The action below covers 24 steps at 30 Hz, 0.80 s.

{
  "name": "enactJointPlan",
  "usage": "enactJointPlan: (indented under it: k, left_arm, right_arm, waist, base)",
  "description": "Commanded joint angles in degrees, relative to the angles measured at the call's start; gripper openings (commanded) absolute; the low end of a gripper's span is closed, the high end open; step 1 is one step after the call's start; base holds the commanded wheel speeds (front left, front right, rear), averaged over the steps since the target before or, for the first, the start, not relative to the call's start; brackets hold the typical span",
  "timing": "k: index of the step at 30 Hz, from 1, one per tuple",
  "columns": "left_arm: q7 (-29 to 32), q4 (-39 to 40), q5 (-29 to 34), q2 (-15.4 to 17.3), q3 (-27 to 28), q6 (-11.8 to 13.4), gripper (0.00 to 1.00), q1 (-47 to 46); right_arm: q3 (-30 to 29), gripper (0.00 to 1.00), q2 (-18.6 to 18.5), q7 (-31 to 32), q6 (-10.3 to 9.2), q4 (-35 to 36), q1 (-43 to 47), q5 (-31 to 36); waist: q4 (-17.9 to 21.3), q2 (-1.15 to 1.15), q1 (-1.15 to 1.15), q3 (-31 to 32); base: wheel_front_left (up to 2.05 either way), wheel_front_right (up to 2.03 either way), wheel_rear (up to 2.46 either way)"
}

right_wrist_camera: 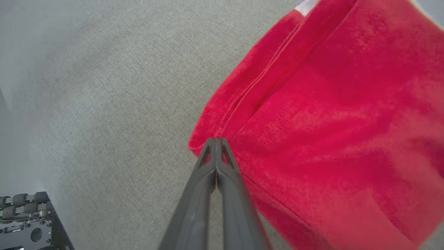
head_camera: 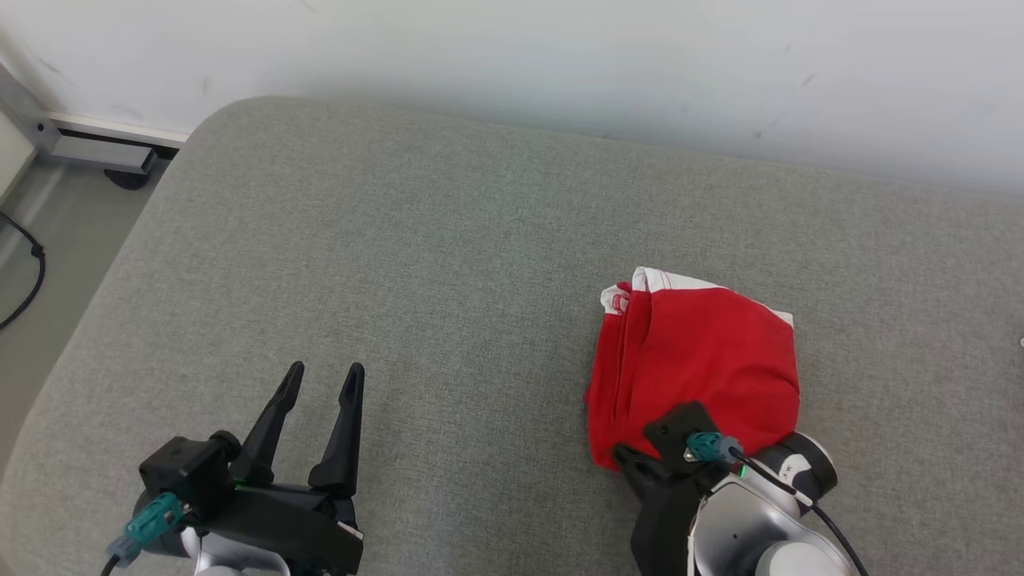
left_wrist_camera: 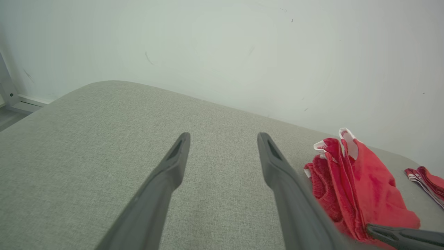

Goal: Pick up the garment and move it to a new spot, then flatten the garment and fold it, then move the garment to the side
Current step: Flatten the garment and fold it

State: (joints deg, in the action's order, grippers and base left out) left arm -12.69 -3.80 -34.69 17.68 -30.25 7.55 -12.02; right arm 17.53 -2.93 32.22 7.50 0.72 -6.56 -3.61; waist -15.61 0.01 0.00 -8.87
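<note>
A: Why is the left gripper (head_camera: 326,370) placed where it is?

B: It is held up at the left over bare cushion (head_camera: 448,264), with its fingers spread wide and nothing between them, well apart from the garment (head_camera: 704,360). It is judged to be parked out of the way, since the fold can be tidied with one arm.

A: And where is the garment?

B: It is found right of the middle of the cushion. It lies folded into a compact, layered packet, red with a white band at the far edge. It is already flattened and folded, so the folding is judged to be near its end.

A: How is it held?

B: The right gripper (right_wrist_camera: 215,141) is clenched on the near-left corner, where the hems meet. A corner is probably chosen so that the fold can be drawn straight.

A: What cannot be made out?

B: At the far left, a cable (head_camera: 28,272) on the floor is cut off by the frame. How many layers are caught between the closed tips cannot be told, and in the head view those tips are largely hidden under the wrist. The garment's kind is not settled either, as its shape is lost in the folds. At the far right of the left wrist view, a second red-and-white cloth (left_wrist_camera: 426,178) is cut by the edge, and what it is cannot be said.
</note>
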Motion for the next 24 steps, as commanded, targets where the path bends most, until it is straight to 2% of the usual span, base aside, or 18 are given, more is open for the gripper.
enactJointPlan:
  k: [1,5,6,8,9,17,22,24]
  left_arm:
    - [-0.34,0.08,-0.44,0.36,0.24,0.16,1.0,-0.58]
    - [-0.39,0.17,-0.47,0.55,0.31,0.36,1.0,-0.55]
    - [-0.4,0.18,-0.47,0.57,0.31,0.43,1.0,-0.54]
    - [-0.41,0.24,-0.5,0.64,0.36,0.43,1.0,-0.52]
    - [-0.44,0.28,-0.51,0.72,0.4,0.55,1.0,-0.47]
    - [-0.37,0.65,-0.46,1.06,0.25,0.84,1.0,-0.43]
    - [-0.28,1.04,-0.69,1.46,0.45,0.92,1.0,-0.26]
    - [-0.25,1.14,-0.73,1.57,0.46,0.99,1.0,-0.36]
  right_arm:
    - [0.82,0.0,-0.03,-0.46,-0.03,0.7,-1.14,-1.4]
    - [1.53,0.0,-0.03,-0.14,-0.03,2.46,-2.04,-2.75]
    - [1.56,0.16,-0.03,0.07,-0.03,3.29,-2.44,-3.08]
    - [0.97,0.69,-0.02,0.95,-0.03,5.49,-3.16,-3.47]
    - [0.14,1.0,-0.06,1.64,-0.04,6.56,-3.26,-3.51]
    - [-10.4,1.0,-0.02,11.64,-0.04,16.84,-1.79,0.21]
    - [-18.12,1.0,-0.01,18.63,-0.04,20.17,0.33,0.02]
    - [-21.25,1.0,-0.02,21.18,-0.04,20.39,1.05,-2.69]
  waist:
    - [0.13,-0.01,0.0,-0.1]
    - [0.37,-0.01,0.0,-0.12]
    - [0.47,-0.01,0.0,-0.11]
    - [0.7,-0.01,0.0,-0.11]
    - [0.85,-0.01,0.0,-0.07]
    - [1.79,-0.01,0.0,0.0]
    - [2.58,-0.01,0.0,-0.39]
    - [2.79,-0.01,0.0,-0.51]
  base:
    - [0.0,0.0,0.0]
    - [0.0,0.0,0.0]
    - [0.0,0.0,0.0]
    - [0.0,0.0,0.0]
    - [0.0,0.0,0.0]
    - [0.0,0.0,0.0]
    - [0.0,0.0,0.0]
    - [0.0,0.0,0.0]
